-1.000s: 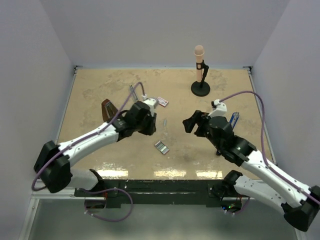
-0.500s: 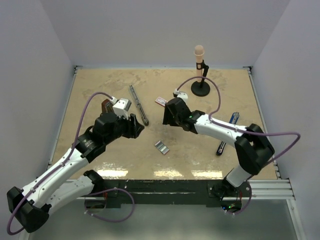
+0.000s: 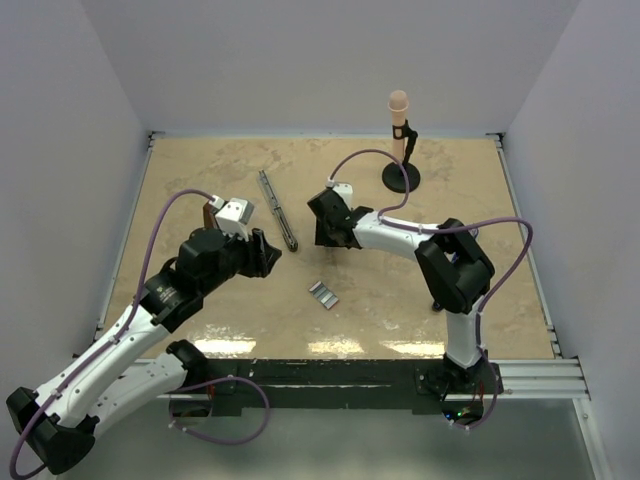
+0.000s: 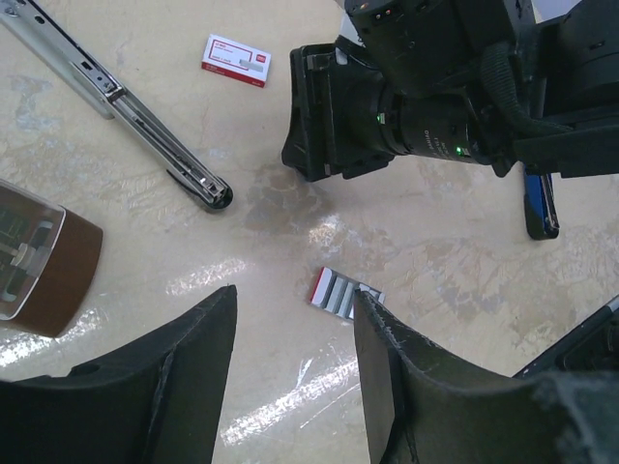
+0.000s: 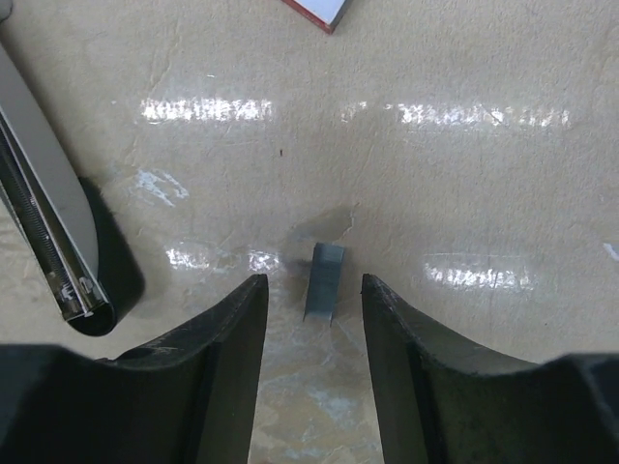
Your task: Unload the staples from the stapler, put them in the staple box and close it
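The stapler lies opened out at the middle left: a long metal rail [image 3: 277, 208] [image 4: 126, 97] [image 5: 44, 232] and a metal top arm. A short grey strip of staples [image 5: 324, 280] lies flat on the table between the fingers of my right gripper [image 5: 309, 290] [image 3: 326, 238]. That gripper is open, with a gap on both sides of the strip. A ridged silvery block of staples with a red edge [image 3: 322, 293] [image 4: 343, 292] lies nearer the front. My left gripper [image 4: 293, 300] [image 3: 270, 255] hovers open and empty, just left of that block.
A small red-and-white box [image 4: 235, 60] [image 5: 317, 8] lies just beyond the right gripper. A peach-topped stand on a black round base [image 3: 400, 140] stands at the back right. A blue-and-black tool [image 4: 540, 203] lies to the right, under the right arm. Walls enclose the table.
My right arm has swung left across the table and lowered its narrowing jaws around the staple strip. My left arm has drawn back from the stapler and opened wider.
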Available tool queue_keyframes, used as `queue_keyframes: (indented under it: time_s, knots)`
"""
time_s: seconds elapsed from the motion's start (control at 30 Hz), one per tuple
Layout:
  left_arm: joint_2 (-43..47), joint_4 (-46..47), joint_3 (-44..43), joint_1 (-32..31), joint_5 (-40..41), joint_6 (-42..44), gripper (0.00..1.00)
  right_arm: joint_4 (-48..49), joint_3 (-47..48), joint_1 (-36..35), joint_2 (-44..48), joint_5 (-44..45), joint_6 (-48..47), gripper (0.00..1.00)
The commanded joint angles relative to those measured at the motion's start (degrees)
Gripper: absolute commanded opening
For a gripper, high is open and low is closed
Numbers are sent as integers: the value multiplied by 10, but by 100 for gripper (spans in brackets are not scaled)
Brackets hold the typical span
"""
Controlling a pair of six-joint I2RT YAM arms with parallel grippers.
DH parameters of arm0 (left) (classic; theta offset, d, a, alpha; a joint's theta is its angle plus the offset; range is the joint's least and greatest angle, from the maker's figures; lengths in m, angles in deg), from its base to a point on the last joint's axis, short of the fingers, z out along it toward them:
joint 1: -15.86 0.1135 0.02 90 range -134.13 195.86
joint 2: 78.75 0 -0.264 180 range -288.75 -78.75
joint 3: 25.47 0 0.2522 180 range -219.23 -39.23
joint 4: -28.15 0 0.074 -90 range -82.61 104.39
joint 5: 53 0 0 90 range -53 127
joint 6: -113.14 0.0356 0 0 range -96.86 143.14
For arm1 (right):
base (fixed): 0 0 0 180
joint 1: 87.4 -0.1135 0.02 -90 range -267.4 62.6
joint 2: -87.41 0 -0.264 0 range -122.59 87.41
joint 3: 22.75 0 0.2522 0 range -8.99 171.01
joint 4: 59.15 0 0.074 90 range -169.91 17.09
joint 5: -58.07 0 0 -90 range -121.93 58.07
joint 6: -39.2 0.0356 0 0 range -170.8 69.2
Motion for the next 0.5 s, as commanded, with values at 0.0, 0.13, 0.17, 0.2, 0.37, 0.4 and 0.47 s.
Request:
queue_keyframes:
  time_s: [0.0,0.13,0.17,0.2,0.37,0.4,0.47]
  knots:
    - [8,18,-2,-1,11,16,56,-30,41,-2,-3,37,-4,46]
    - [8,19,-2,-1,11,16,56,-41,57,-3,-21,42,-4,45]
    - [8,19,-2,-1,11,16,56,-43,60,-2,-28,41,-5,45]
    - [8,19,-2,-1,10,15,56,-45,63,-3,-32,42,-5,45]
    - [8,20,-2,-1,10,15,56,-50,69,-2,-43,45,-8,43]
    - [7,19,-1,-1,11,15,56,-52,70,-2,-47,48,-8,43]
    - [8,21,-1,-1,10,15,56,-57,72,-3,-52,51,-7,42]
